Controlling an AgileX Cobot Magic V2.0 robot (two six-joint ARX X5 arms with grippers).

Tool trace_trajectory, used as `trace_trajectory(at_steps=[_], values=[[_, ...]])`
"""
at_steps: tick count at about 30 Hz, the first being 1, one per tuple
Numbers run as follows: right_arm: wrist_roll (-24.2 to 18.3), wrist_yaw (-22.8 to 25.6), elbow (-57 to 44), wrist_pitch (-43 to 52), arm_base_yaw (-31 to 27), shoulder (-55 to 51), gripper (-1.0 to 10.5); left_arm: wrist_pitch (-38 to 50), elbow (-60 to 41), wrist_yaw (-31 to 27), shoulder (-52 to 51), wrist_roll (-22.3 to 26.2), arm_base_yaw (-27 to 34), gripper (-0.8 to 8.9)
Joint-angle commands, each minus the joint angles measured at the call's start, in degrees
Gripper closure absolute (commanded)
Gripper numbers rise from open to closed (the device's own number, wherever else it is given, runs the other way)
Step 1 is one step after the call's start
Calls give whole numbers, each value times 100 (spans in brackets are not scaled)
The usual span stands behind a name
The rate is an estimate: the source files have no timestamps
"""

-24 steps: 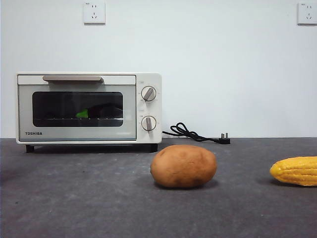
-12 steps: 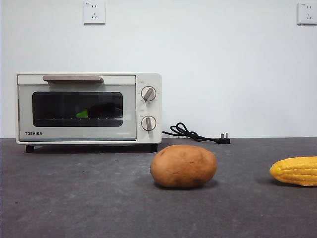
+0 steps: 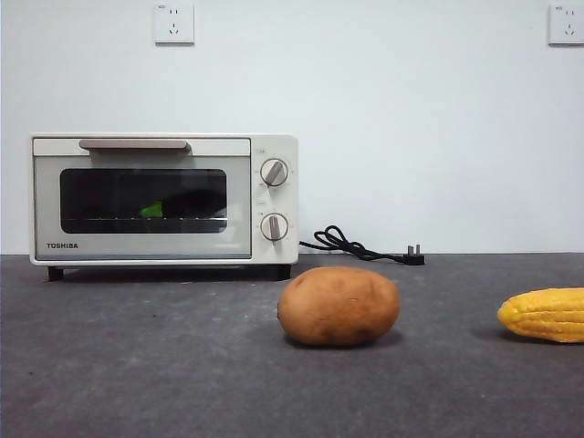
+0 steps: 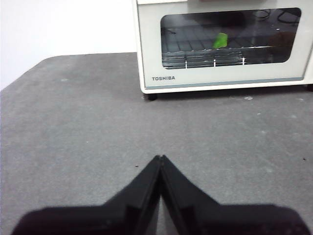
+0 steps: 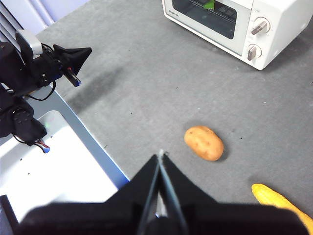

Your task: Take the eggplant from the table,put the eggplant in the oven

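Eggplant [image 3: 178,206] sits inside shut oven [image 3: 164,199], left of frame. Looks light, stiff, smooth, likely slippery: grip mid-body, not stem. Left gripper [image 4: 161,159] & right gripper [image 5: 160,155]: both clenched, empty.

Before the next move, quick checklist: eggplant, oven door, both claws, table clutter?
1. Eggplant in the oven, on the wire rack: ok, green stem end shows through the glass.
2. Oven door closed: ok in the front and left wrist views.
3. Left claw shut, holding nothing, over bare table in front of the oven: ok.
4. Right claw shut, holding nothing, high over the table's near edge: ok.
5. Potato and corn lie on the table, apart from both claws: ok.
6. Oven plug lies unplugged on the table: ok.
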Motion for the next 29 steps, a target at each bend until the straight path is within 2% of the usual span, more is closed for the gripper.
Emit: trace_trajectory(at_steps=[1,22,24,26,29], values=[[22,7,-15,-136,4,0,948,68,-46,20,0,-55,-17,817],[22,28,-15,-136,2,70,948,68,-46,22,57,-55,-17,818],[22,96,-15,-136,-90,44,948,68,-46,22,57,-55,-17,818],[-201,197,-15,-136,-262,-66,948,68,-46,22,57,-55,-17,818],[-413,208,-15,-118,-769,-269,948,68,-46,22,57,-55,-17,817]])
